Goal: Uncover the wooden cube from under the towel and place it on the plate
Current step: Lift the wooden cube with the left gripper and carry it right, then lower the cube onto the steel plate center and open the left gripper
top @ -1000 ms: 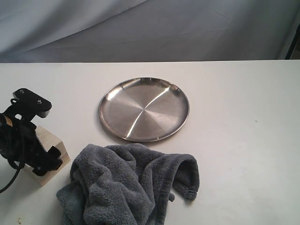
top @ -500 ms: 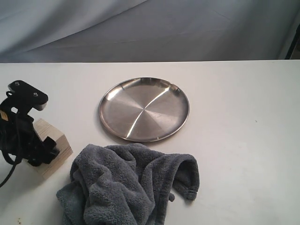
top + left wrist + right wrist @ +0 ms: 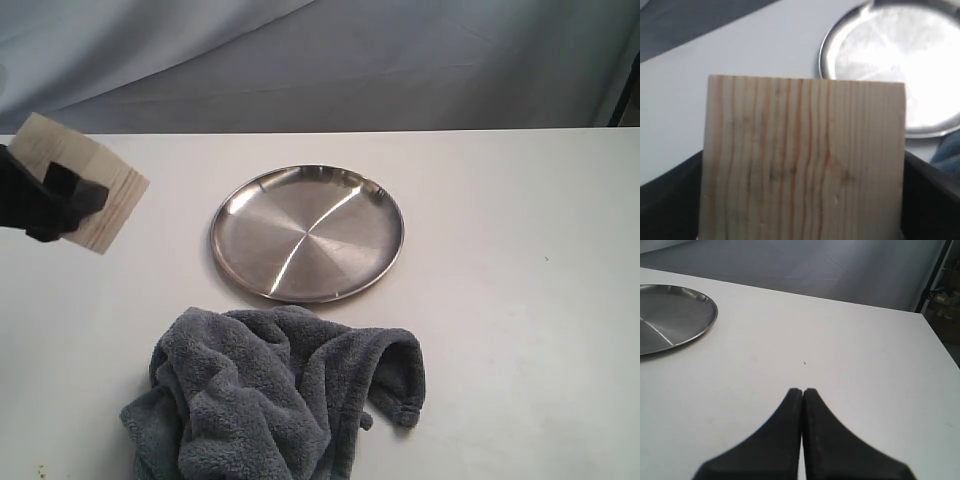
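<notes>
The pale wooden cube (image 3: 95,195) hangs in the air at the far left, above the table, with my left gripper (image 3: 60,200) shut on it. In the left wrist view the cube (image 3: 805,160) fills most of the picture, its grain plain to see, with dark fingers (image 3: 930,200) at its sides. The steel plate (image 3: 307,233) lies to the right of the cube, with nothing on it, and shows too as the plate (image 3: 900,65). The dark grey towel (image 3: 275,395) lies crumpled in front of the plate. My right gripper (image 3: 802,392) is shut and holds nothing, off to the plate's right.
The white table (image 3: 500,300) runs back to a grey cloth backdrop (image 3: 320,60). The right wrist view shows the plate's edge (image 3: 700,315) and the table's far right corner (image 3: 920,315).
My left gripper has lifted the cube off the table, up and toward the back, from beside the towel. The towel, plate and right gripper have not moved.
</notes>
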You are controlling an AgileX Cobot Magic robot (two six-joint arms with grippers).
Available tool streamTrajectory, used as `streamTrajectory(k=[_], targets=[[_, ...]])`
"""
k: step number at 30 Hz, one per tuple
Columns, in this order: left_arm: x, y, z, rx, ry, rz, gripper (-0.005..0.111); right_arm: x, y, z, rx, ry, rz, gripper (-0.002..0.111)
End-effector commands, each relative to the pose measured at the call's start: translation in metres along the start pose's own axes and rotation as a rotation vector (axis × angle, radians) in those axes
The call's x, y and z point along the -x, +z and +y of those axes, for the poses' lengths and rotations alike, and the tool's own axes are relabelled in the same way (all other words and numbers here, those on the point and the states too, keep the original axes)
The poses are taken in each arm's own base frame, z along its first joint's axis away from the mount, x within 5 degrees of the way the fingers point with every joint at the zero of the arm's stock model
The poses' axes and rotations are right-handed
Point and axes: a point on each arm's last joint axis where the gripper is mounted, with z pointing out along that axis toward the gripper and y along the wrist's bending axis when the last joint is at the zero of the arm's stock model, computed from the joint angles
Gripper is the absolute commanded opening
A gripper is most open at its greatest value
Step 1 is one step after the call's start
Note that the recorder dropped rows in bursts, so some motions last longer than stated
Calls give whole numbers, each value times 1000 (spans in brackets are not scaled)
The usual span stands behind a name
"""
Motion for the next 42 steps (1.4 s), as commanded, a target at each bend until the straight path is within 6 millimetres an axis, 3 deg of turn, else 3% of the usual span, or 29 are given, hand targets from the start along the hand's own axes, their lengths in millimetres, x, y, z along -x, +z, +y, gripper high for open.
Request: streamTrajectory(k=[1, 6, 11, 18, 23, 32, 42], targets=[[16, -13, -8, -42, -39, -135, 0, -1, 0, 0, 1, 2, -6, 0], [25, -11, -23, -96, -15, -217, 0, -1, 0, 0, 1, 2, -6, 0], [26, 8, -36, -129, 27, -208, 0, -1, 0, 0, 1, 2, -6, 0], [25, 63, -54, -150, 55, -118, 0, -1, 0, 0, 1, 2, -6, 0], [39, 101, -72, -191, 83, -77, 0, -1, 0, 0, 1, 2, -6, 0], [61, 172, -84, -250, 86, 0, 0, -1, 0, 0, 1, 2, -6, 0], [67, 227, -92, -275, 90, 33, 0, -1, 0, 0, 1, 2, -6, 0]])
